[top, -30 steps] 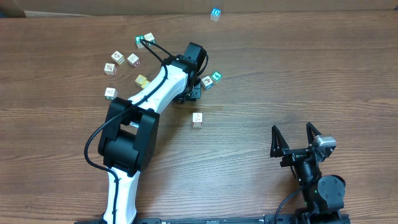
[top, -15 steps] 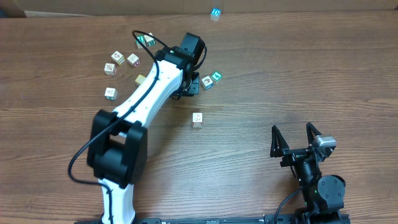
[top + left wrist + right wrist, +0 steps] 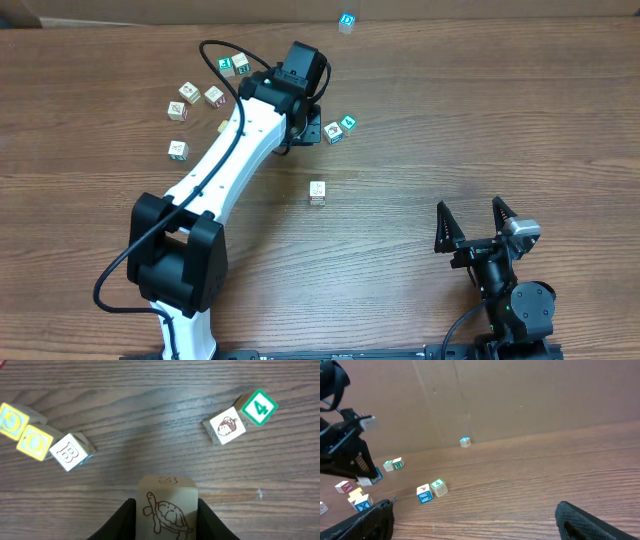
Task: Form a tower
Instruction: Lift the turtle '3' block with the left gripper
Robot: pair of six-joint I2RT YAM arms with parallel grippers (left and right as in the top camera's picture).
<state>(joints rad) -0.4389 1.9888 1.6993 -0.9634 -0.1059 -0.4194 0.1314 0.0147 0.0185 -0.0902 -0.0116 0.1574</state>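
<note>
Our left hand (image 3: 166, 519) is clenched on the turtle cube (image 3: 167, 502), a dark finger pressed to each side of it. On the worktop (image 3: 150, 420) in the left wrist view, an acorn cube (image 3: 227, 427) touches a green 4 cube (image 3: 259, 407) on the right. On the left, a B cube (image 3: 70, 451) sits just beside two yellow cubes (image 3: 34, 441).

A single cube stands at the worktop's far edge, blue print on top (close to the brown back wall (image 3: 520, 395)), well apart from that hand. Our right hand (image 3: 469, 208) rests near the front edge, released, its jaws spread wide.
</note>
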